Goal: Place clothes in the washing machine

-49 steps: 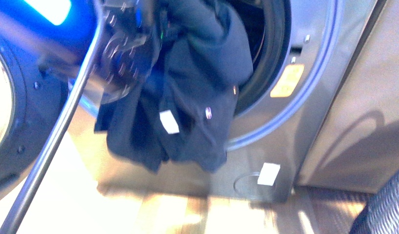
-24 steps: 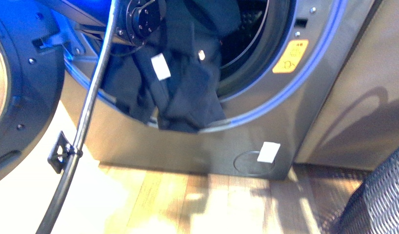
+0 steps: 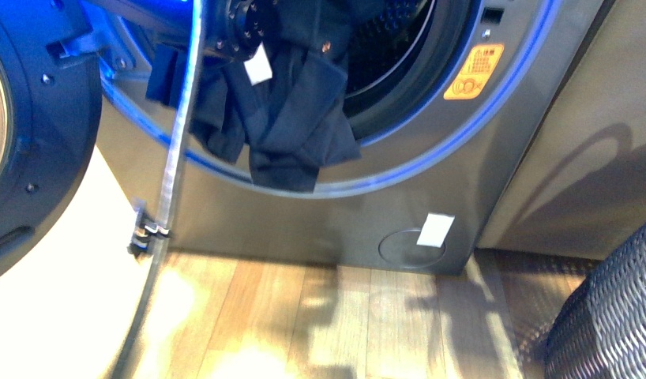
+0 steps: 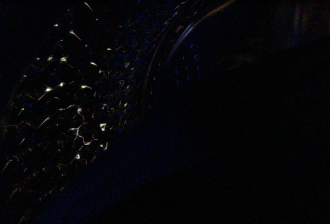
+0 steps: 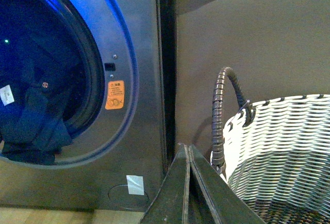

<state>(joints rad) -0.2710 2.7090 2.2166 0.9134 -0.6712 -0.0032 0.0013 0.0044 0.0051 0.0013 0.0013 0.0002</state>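
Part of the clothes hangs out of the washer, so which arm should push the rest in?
Probably left. The left arm reaches into the opening of the washer, right beside the clothes draped over its lip. The right gripper is shut and empty, off to the side by the basket.

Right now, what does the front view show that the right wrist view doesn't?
Only the front view: the open dark grey round door, the perforated steel drum and a silver cable crossing the opening. Only the right wrist view: the right pincer, shut, and the white woven basket's dark looped handle. Both: the dark navy garment hanging over the silver-grey washing machine's porthole rim, and the yellow warning sticker.
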